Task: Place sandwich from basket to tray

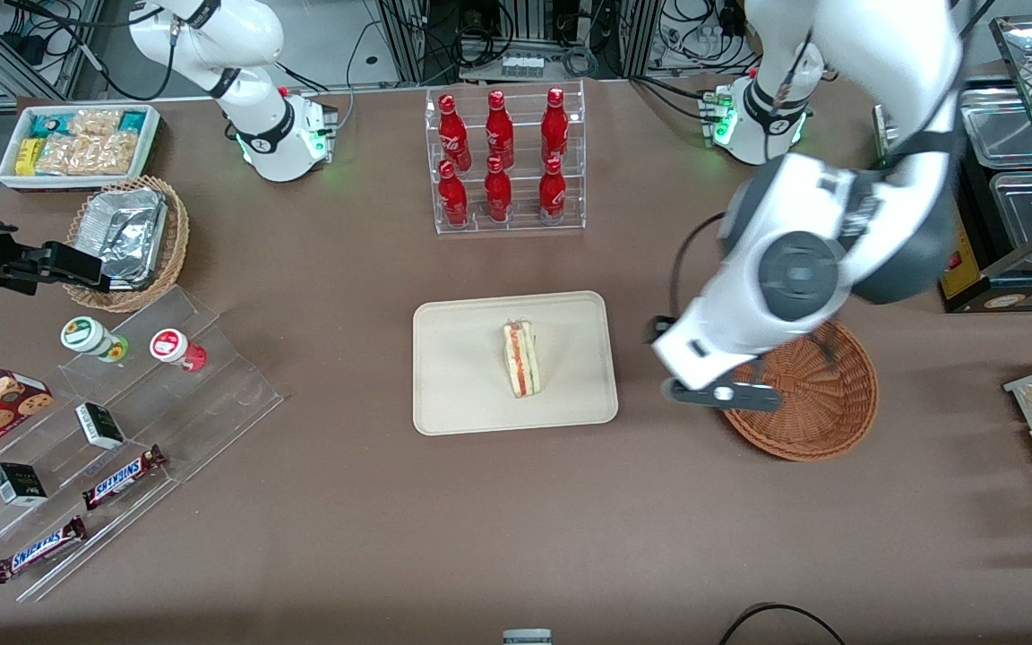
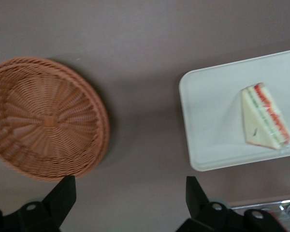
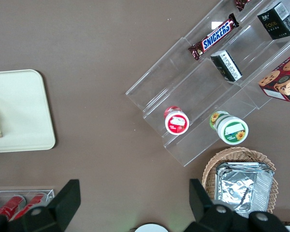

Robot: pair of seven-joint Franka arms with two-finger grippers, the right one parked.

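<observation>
Hovering w/ fingers spread wide and nothing between them, the gripper (image 2: 128, 203) hung over bare table between the basket (image 2: 46, 118) and the tray (image 2: 210, 121), arm bent above the basket. The sandwich (image 1: 520, 358) lay on the tray, approx. centre.
</observation>
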